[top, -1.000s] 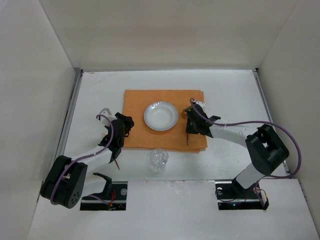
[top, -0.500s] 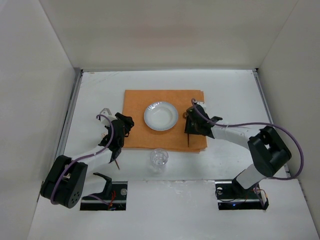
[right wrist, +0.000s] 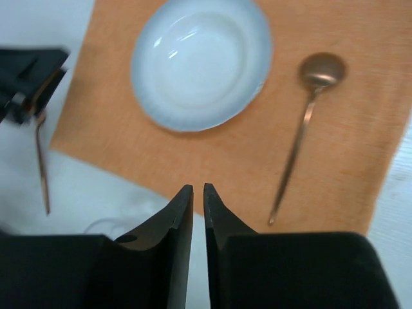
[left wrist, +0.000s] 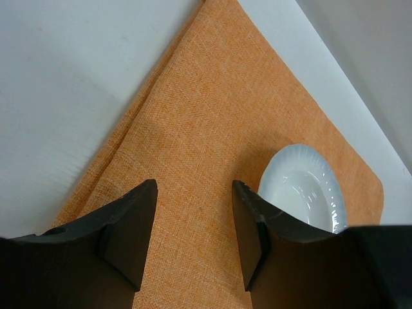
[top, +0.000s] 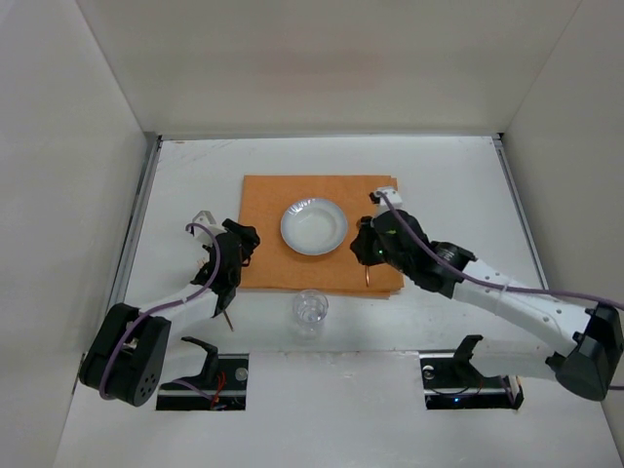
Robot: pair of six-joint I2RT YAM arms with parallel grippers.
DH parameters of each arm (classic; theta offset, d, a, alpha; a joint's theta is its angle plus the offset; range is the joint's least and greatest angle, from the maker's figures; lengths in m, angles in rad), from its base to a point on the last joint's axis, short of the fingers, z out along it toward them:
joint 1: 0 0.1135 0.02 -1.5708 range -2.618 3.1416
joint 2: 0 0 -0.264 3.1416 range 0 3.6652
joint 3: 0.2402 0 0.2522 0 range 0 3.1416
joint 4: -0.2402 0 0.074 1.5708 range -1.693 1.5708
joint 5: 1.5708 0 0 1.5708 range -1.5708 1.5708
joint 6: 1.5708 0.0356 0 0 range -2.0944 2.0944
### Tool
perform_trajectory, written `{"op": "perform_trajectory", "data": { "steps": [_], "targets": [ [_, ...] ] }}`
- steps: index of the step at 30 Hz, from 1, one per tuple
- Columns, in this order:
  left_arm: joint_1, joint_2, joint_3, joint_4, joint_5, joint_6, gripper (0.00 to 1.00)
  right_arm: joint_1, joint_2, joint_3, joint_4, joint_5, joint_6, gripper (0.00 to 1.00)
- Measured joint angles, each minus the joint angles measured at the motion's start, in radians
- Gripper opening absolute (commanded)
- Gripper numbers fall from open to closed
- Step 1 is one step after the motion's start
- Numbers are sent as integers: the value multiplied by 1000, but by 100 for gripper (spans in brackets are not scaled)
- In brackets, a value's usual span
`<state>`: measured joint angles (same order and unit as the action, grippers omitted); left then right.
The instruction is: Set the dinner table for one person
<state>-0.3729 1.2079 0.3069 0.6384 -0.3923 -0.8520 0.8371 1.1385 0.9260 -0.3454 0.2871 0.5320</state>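
Observation:
An orange mat [top: 322, 234] lies on the white dinner table [top: 448, 175]. A white plate [top: 314, 225] sits in the mat's middle. A copper spoon [right wrist: 302, 129] lies on the mat to the plate's right, free of any grip; only its handle [top: 367, 274] shows from above. My right gripper [right wrist: 198, 190] hangs over the mat's near edge, left of the spoon, with its jaws together and nothing between them. It also shows from above [top: 364, 249]. My left gripper [left wrist: 193, 185] stands open and empty over the mat's left part [top: 237, 250].
A clear glass [top: 310, 310] stands on the table just in front of the mat. A thin copper utensil [right wrist: 42, 161] lies on the table left of the mat, beside the left arm [top: 185, 292]. White walls enclose the table.
The right arm's elbow has swung down and out to the right. Its gripper has drawn back above the spoon, which stays on the mat. The left arm has not moved.

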Motion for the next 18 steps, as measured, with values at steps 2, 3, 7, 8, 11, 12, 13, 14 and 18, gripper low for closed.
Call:
{"op": "perform_trajectory", "data": {
  "steps": [2, 3, 7, 8, 11, 12, 13, 14, 18],
  "targets": [
    [2, -4, 0, 0, 0, 1, 46, 60, 31, 36, -24, -26, -18, 24],
    [2, -8, -2, 0, -1, 5, 46, 93, 52, 51, -34, -38, -32, 30],
    [2, -29, -6, 0, -4, 11, 46, 210, 140, 74, -61, -69, -84, 49],
    [2, -32, -6, 1, -4, 12, 46, 235, 164, 75, -68, -76, -96, 50],
    [0, -35, -6, 2, -5, 17, 46, 270, 232, 79, -84, -79, -118, 50],
    [0, -35, -6, 1, -4, 18, 46, 271, 250, 80, -88, -79, -123, 50],
    [0, -35, -6, 2, -4, 17, 46, 271, 264, 81, -90, -79, -126, 50],
    [0, -35, -6, 2, -5, 18, 46, 271, 275, 81, -92, -79, -129, 50],
    [0, -35, -6, 2, -5, 21, 46, 274, 293, 87, -96, -84, -136, 47]
  ]
}}
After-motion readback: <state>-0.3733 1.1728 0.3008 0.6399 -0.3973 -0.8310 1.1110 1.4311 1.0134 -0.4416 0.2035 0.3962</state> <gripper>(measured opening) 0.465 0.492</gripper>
